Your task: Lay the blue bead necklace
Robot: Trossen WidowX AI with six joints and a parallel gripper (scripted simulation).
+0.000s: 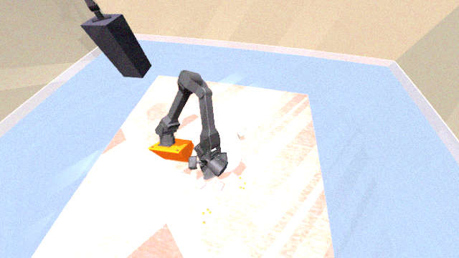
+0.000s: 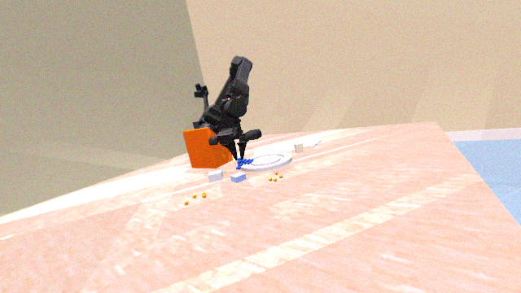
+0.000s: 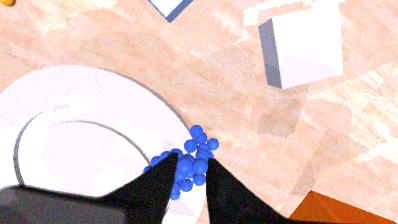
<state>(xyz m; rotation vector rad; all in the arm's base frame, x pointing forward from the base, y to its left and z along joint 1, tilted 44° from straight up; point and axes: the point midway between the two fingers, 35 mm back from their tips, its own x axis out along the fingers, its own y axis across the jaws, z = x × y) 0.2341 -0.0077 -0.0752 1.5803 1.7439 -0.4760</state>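
The blue bead necklace is bunched in a small clump over the near rim of the round bead board, with some beads sticking out past the fingers on both sides. The white round board lies flat, and its ring groove shows beside the clump. My gripper points down at the board's edge and is shut on the necklace, with beads between its two black fingertips. In the top view the arm hides the necklace, and the board is washed out. Whether the lowest beads touch the board is unclear.
A white block and a bluish block lie in front of the board. A beige block stands behind it. Small yellow balls lie in two groups. The orange base is close beside the gripper.
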